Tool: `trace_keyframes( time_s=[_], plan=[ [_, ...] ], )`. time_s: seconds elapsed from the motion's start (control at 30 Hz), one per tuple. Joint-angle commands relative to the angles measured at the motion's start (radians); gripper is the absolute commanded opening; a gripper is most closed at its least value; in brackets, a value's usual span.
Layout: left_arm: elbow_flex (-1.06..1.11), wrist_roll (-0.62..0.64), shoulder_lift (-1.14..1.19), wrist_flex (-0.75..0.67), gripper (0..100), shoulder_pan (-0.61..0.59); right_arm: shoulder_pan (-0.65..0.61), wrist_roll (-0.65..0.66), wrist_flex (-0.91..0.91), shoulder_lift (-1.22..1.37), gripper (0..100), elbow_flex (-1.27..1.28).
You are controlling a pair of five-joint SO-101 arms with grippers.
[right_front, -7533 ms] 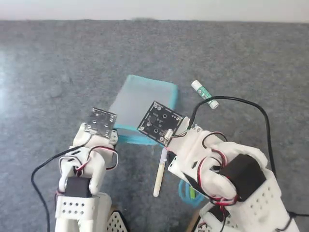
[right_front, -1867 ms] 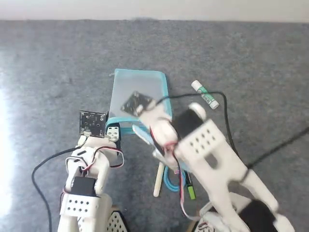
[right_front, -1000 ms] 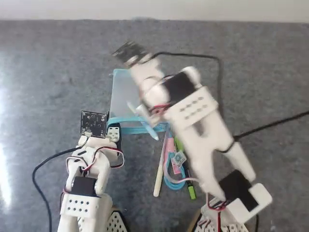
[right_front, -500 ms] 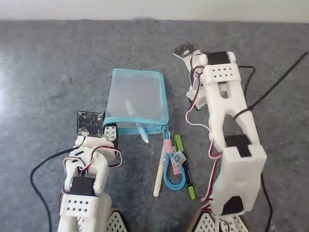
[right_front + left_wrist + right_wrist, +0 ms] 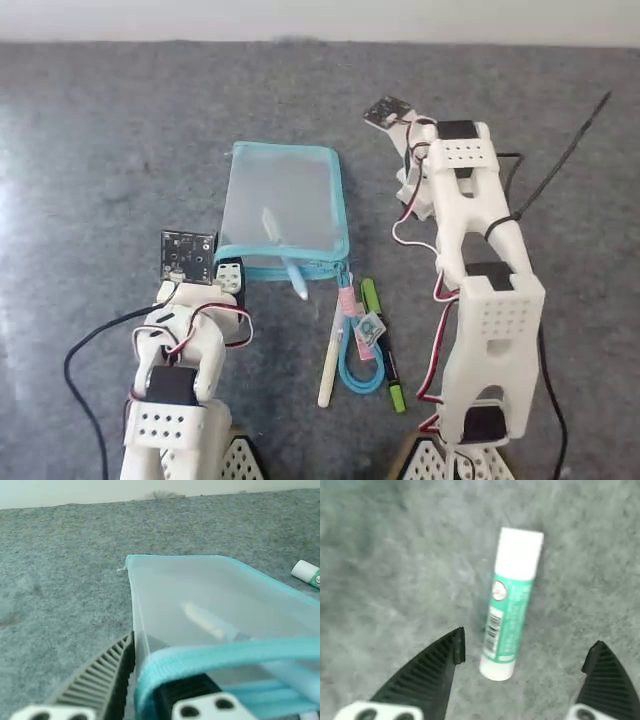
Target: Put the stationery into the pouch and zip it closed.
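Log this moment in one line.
left gripper: shut on pouch | right gripper: open over glue stick | pouch: unzipped

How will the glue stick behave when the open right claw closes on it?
The glue stick is a smooth round tube lying flat, so it may roll if nudged sideways. It looks rigid and probably light. The fuzzy grey table cover may slow rolling.
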Motion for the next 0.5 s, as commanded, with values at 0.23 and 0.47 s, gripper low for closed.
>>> trace_keyframes(
  time_s=[0.23,0.47],
  plan=[
    [-0.012,-0.015,-0.012,0.002,1,-0.006,0.047,0.021,-0.015,0.082,29.4,-0.052],
    [-0.012,-0.014,-0.012,0.002,1,-0.009,0.05,0.015,-0.012,0.088,12.1,-0.052]
  ],
)
